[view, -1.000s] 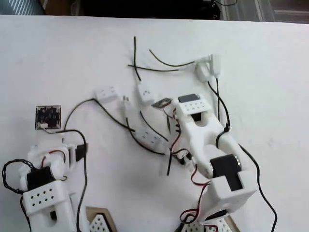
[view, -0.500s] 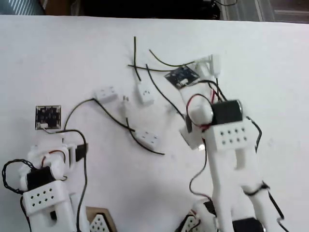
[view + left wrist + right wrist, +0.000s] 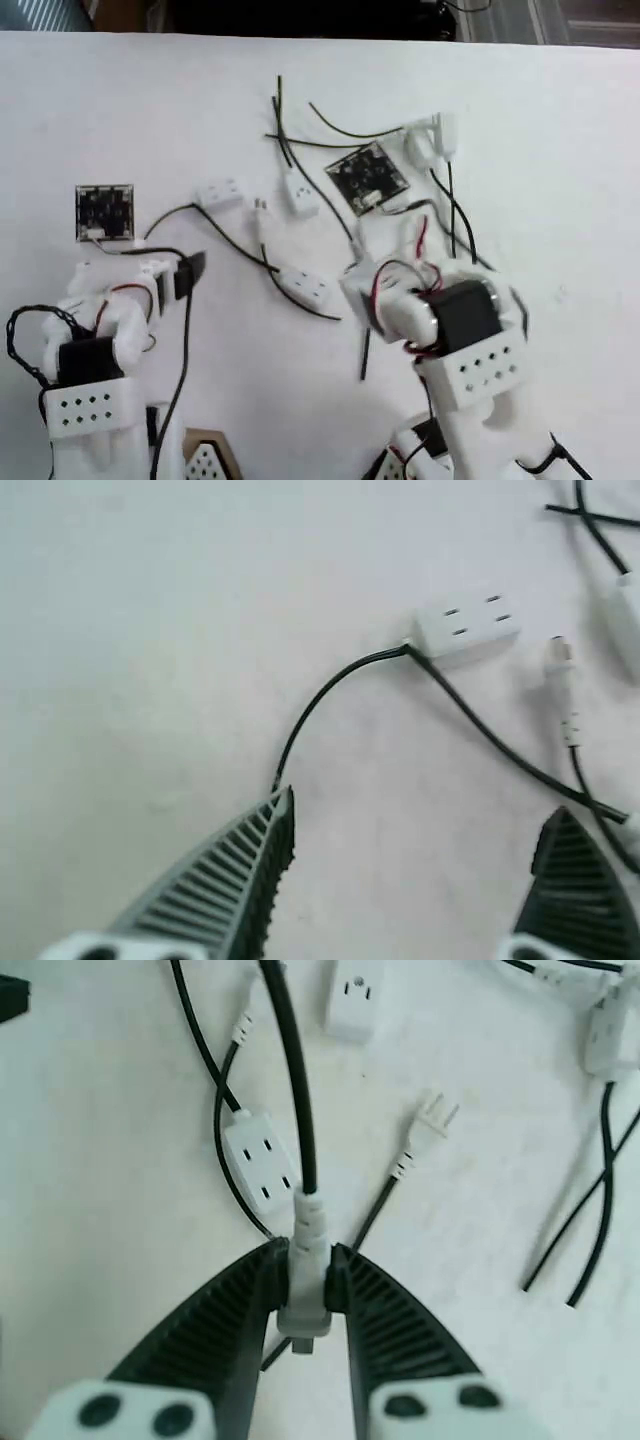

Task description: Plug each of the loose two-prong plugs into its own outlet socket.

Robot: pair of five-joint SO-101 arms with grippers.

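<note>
The right gripper [image 3: 305, 1260] is clamped on a plug [image 3: 303, 1312], both dark fingers pressed against the plug's body. The plug's cord [image 3: 290, 1080] runs away from it over the white table [image 3: 110, 1290]. Just past the held plug a socket [image 3: 258, 1160] lies face up with black cords touching its side. In the high view this socket [image 3: 308, 286] sits mid-frame, just left of the right arm [image 3: 465, 350], which takes up the lower right. The left arm [image 3: 90, 360] stands in the lower left. The left gripper [image 3: 422, 805] hangs wide open above bare table, holding nothing. From beside one of its fingers a black lead [image 3: 330, 695] curves out to a second socket [image 3: 465, 630], which lies left of centre in the high view [image 3: 220, 192]. A loose plug [image 3: 558, 660] lies just beside that socket, apart from it [image 3: 260, 206]. Next along, at upper centre, is a third socket [image 3: 300, 190], also face up [image 3: 355, 995]. A second loose plug [image 3: 432, 1118] lies near it with its prongs bare. Farthest off, in the upper right, a white block [image 3: 430, 140] lies among crossing cords.
</note>
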